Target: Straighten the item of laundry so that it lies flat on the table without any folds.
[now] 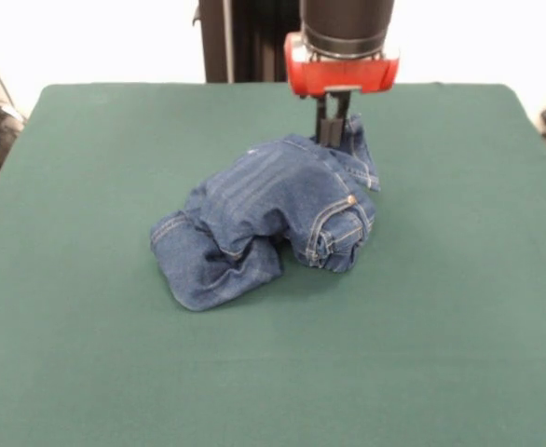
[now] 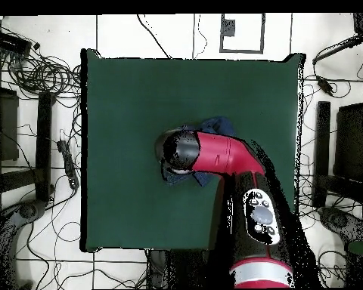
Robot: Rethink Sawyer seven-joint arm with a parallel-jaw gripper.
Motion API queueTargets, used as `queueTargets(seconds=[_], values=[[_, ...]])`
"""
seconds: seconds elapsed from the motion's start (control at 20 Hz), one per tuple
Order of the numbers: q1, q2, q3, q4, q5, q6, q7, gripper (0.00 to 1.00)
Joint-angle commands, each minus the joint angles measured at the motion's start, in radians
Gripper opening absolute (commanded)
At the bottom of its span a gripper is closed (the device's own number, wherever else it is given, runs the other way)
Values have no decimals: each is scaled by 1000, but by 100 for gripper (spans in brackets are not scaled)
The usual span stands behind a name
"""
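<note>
The item of laundry (image 1: 264, 219), a small pair of blue jeans, lies crumpled in a heap near the middle of the green table (image 1: 87, 354). One leg is folded under at the front left, and the waistband with its brass button is bunched at the right. My gripper (image 1: 334, 130) comes straight down onto the heap's far edge, its fingers (image 1: 323, 121) close together and shut on a raised flap of denim. In the overhead view the arm's head (image 2: 181, 151) covers the gripper and most of the item of laundry (image 2: 215, 123); only blue edges show on the table (image 2: 124, 98).
Green table surface surrounds the heap on all sides. Cables and dark stands (image 2: 44, 136) lie on the floor beyond the table's edges.
</note>
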Motion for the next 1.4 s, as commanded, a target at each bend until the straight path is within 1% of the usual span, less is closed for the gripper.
queueTargets(seconds=[0.05,0.3,0.5,0.9,1.15,1.3,1.4], values=[[33,98,49,-81,49,120,179,0],[40,123,48,-88,49,88,190,0],[42,119,52,-64,53,71,193,0],[63,101,53,14,75,16,225,0],[65,114,53,30,82,-25,223,0],[72,127,48,22,76,-41,221,0],[65,122,57,39,76,-76,214,0]])
